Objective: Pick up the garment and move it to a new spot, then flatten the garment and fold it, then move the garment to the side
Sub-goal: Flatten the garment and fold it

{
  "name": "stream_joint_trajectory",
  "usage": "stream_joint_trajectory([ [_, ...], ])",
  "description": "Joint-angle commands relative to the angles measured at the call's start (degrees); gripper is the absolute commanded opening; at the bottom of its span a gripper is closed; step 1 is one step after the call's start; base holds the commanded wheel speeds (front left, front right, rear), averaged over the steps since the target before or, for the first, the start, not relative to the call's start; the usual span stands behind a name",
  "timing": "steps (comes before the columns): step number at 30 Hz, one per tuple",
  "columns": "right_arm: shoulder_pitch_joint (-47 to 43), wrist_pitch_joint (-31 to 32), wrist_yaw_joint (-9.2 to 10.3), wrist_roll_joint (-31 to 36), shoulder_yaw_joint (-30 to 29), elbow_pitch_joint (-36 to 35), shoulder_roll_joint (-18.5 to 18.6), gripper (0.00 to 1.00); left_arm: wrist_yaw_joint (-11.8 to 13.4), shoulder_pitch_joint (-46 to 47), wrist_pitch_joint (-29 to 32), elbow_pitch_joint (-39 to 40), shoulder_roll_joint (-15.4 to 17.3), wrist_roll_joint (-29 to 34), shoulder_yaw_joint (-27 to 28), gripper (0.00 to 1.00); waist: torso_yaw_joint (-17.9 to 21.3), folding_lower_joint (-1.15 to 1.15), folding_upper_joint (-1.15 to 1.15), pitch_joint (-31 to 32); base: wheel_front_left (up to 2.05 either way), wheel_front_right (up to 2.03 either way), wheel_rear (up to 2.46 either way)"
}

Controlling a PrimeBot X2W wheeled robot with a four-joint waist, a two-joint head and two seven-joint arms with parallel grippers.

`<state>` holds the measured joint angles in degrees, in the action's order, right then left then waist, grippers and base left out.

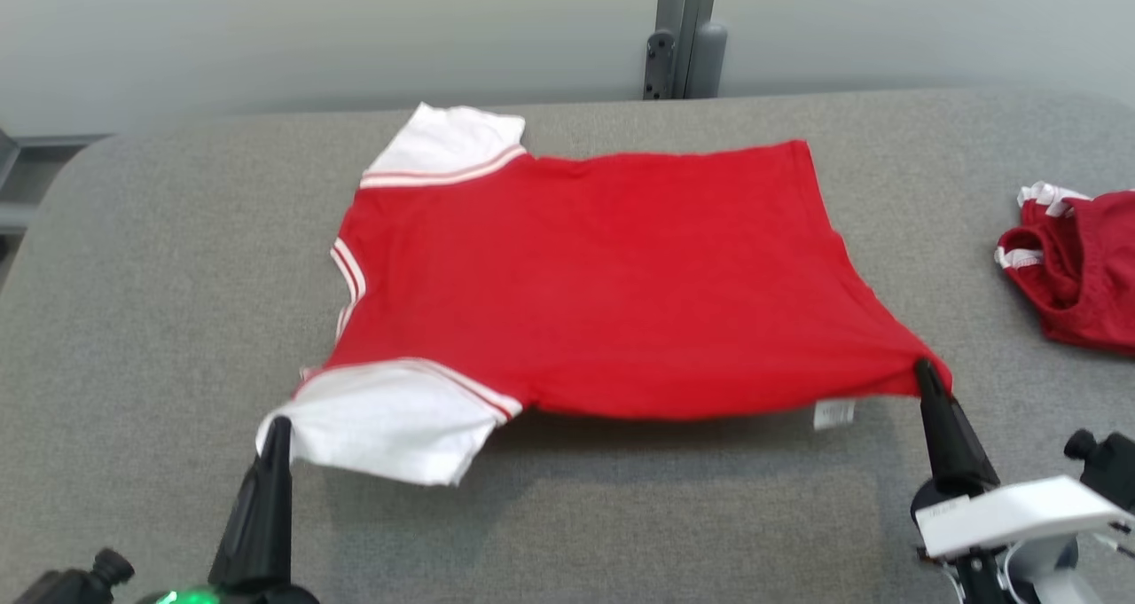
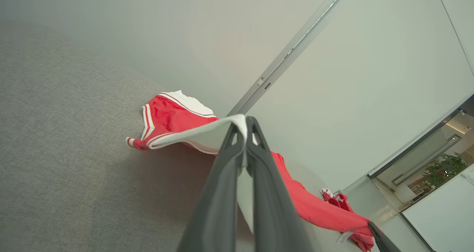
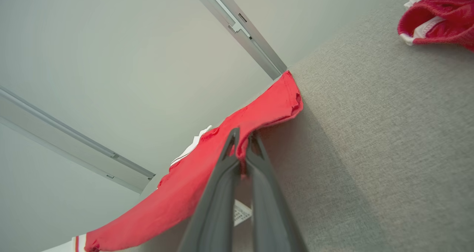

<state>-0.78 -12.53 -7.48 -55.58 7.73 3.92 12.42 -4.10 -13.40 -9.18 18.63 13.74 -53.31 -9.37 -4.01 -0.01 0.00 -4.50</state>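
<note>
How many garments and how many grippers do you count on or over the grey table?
Garments: 2, the red shirt with white sleeves and the crumpled red garment.
Grippers: 2, the left gripper and the right gripper, each shut on the shirt.
Total: 4.

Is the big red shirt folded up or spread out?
Spread out. The red T-shirt with white sleeves stretches wide over the grey fabric table, both sleeves showing, with its near edge lifted.

Grey fabric-covered table (image 1: 133, 320) bears a red shirt (image 1: 576, 276) and, apparently, crumpled red shorts (image 1: 1077, 267).
</note>
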Motion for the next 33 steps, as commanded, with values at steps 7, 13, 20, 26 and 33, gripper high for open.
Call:
stream_joint_trajectory([
  [7,-8.94,4.82,-0.01,2.77,-3.16,-3.69,-1.78,0.0,0.14,-7.79,3.28,2.37,3.0,-1.32,-1.16,0.0,-0.15,0.01,0.0,3.67,0.0,0.0,0.0],
  [13,-10.31,7.4,-0.01,5.96,-4.17,-1.62,-4.58,0.0,0.45,-7.71,4.16,-0.59,2.74,-1.36,-2.23,0.0,0.0,0.01,0.0,3.25,0.0,0.0,0.0],
  [20,-8.05,7.69,-0.01,7.29,-4.32,2.16,-6.49,0.0,-0.26,-4.99,3.53,-6.53,1.9,-0.63,-3.42,0.0,0.65,0.01,0.0,1.32,0.0,0.0,0.0],
  [26,-6.43,6.97,-0.01,6.11,-3.66,3.9,-7.61,0.0,-0.57,-1.7,2.46,-9.63,0.84,-0.58,-3.52,0.0,1.15,0.01,0.0,-0.84,0.0,0.0,0.0],
  [33,-2.77,5.06,-0.01,2.48,-3.66,5.58,-8.61,0.0,-1.76,6.49,1.19,-14.26,-0.84,-2.69,-2.59,0.0,1.97,0.01,0.0,-3.2,0.0,0.0,0.0],
])
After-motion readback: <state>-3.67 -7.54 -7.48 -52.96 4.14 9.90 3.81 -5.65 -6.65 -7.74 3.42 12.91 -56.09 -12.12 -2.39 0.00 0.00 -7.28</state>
